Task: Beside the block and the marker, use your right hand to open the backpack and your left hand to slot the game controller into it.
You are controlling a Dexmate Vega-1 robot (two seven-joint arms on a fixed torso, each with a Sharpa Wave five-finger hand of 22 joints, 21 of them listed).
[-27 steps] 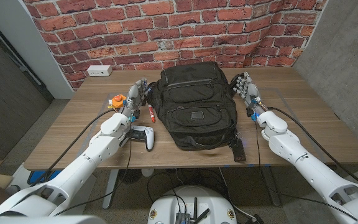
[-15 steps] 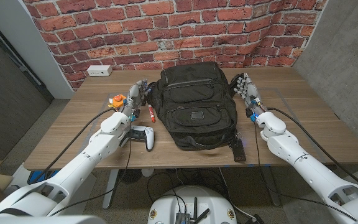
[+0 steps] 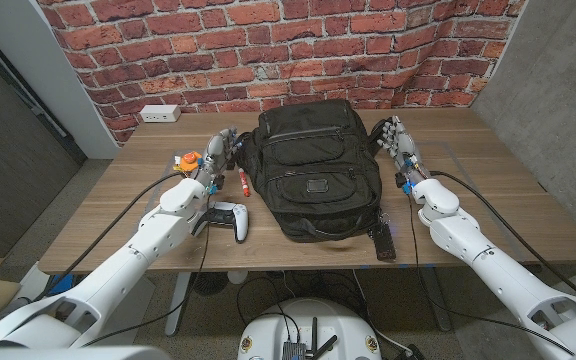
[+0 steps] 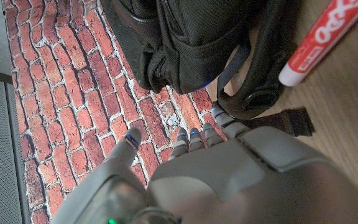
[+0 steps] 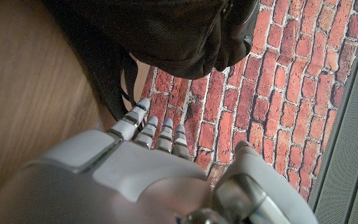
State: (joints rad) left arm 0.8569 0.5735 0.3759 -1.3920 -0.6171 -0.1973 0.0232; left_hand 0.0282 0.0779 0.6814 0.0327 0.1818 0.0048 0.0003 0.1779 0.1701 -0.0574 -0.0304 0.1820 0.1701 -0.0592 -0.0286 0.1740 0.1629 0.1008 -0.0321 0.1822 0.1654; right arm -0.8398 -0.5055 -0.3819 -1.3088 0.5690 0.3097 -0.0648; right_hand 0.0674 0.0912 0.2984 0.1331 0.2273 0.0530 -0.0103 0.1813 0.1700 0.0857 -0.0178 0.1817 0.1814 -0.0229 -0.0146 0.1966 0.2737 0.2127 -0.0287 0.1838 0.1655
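A black backpack [image 3: 313, 170] lies closed in the middle of the table, its top toward the brick wall. My left hand [image 3: 220, 148] hovers at the pack's upper left side, fingers apart, holding nothing; its wrist view looks past the fingers [image 4: 194, 138] to the backpack [image 4: 197, 43] and a red marker [image 4: 319, 40]. My right hand [image 3: 395, 138] stands at the pack's upper right corner, fingers spread and empty. The white game controller [image 3: 230, 217] lies on the table under my left forearm. The red marker [image 3: 243, 180] and an orange block [image 3: 187, 161] lie left of the pack.
A black remote [image 3: 383, 241] lies at the backpack's lower right near the table's front edge. A white power strip [image 3: 158, 113] sits at the far left corner. The brick wall [image 3: 268, 50] runs behind the table. Cables trail along both arms.
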